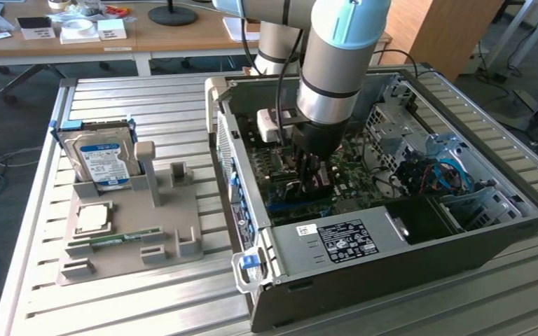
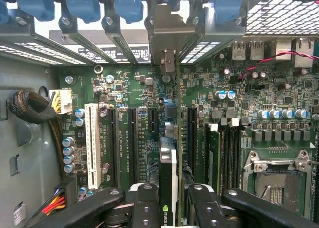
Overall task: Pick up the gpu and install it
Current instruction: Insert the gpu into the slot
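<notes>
the slatted metal table (image 1: 110, 98) carries an open computer case (image 1: 456, 245) on the side toward the exterior view's right, lying with its motherboard (image 2: 124, 88) facing up. the robot arm (image 1: 335, 56) reaches straight down into the case. beside the case, toward the table's edge at the exterior view's left, sits a grey parts holder (image 1: 157, 224) with a silver hard drive (image 1: 101, 157) standing upright at its far end and a green memory stick (image 1: 110, 241) lying near its front. inside the case, the gripper (image 2: 168, 203) is clenched on the gpu (image 2: 168, 178), fingers (image 2: 142, 208) pressing either face of the card. the gpu stands on edge over the expansion slots, its grey bracket (image 2: 167, 38) up against the rear slot openings of the case.
</notes>
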Robot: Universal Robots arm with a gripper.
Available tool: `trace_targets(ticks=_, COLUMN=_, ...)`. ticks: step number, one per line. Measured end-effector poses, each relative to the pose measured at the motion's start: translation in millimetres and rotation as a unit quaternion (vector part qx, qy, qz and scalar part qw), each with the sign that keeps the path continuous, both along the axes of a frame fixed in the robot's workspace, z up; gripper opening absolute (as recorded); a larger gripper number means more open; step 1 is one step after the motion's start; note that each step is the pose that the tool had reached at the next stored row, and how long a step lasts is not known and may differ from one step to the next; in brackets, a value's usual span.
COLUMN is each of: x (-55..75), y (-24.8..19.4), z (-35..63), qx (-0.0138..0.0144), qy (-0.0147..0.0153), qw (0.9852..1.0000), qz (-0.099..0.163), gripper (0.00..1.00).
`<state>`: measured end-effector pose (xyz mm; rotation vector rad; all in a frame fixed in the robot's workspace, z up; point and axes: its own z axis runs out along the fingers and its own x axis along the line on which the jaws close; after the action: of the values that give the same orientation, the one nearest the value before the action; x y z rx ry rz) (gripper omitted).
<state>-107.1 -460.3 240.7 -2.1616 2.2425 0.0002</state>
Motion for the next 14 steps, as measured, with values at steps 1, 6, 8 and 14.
trace_targets(ticks=1, x=0.0, y=0.0, z=0.0, qx=0.0, qy=0.0, qw=1.0, qz=0.0, gripper=0.27)
trace_targets(ticks=6, x=-0.1, y=0.1, z=-0.1, qx=0.0001, qy=0.0, qw=1.0, qz=0.0, gripper=0.27)
trace_targets(ticks=8, x=-0.2, y=0.2, z=-0.2, qx=0.0, qy=0.0, qw=1.0, qz=0.0, gripper=0.27)
trace_targets(ticks=14, x=-0.6, y=0.2, z=-1.2, qx=0.0002, qy=-0.0001, qw=1.0, qz=-0.001, gripper=0.27)
